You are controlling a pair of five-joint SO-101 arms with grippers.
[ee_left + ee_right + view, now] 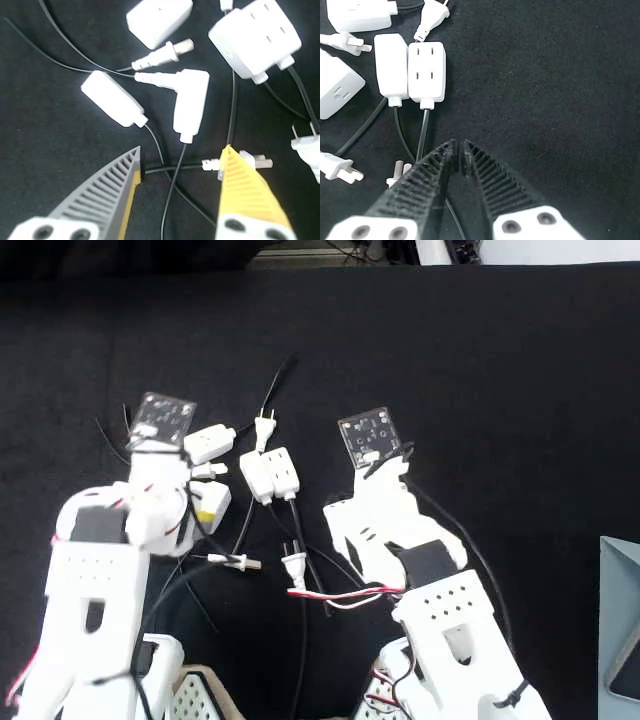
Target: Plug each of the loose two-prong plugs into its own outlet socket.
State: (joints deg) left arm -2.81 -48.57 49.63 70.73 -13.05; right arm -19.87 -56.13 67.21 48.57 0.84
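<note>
My left gripper (pixel 182 150) is open, its grey and yellow fingers on either side of the black cord of a white outlet block (pixel 190 100). A loose two-prong plug (pixel 250 161) lies right by the yellow fingertip, and another plug (pixel 165 52) lies beyond the block. My right gripper (pixel 459 146) is shut on nothing, low over the black cloth, a short way from a white double-socket block (pixel 426 70) with free slots. More loose plugs (pixel 337 170) (pixel 435 15) lie around it. From above, the socket blocks (pixel 270 472) sit between the two arms.
Black cords (pixel 300 640) cross the cloth between the arms. Other white outlet blocks (pixel 160 17) (pixel 112 97) (pixel 337 90) crowd the left side. A grey box edge (pixel 620 620) stands at the far right. Open black cloth (pixel 500 390) lies to the right and back.
</note>
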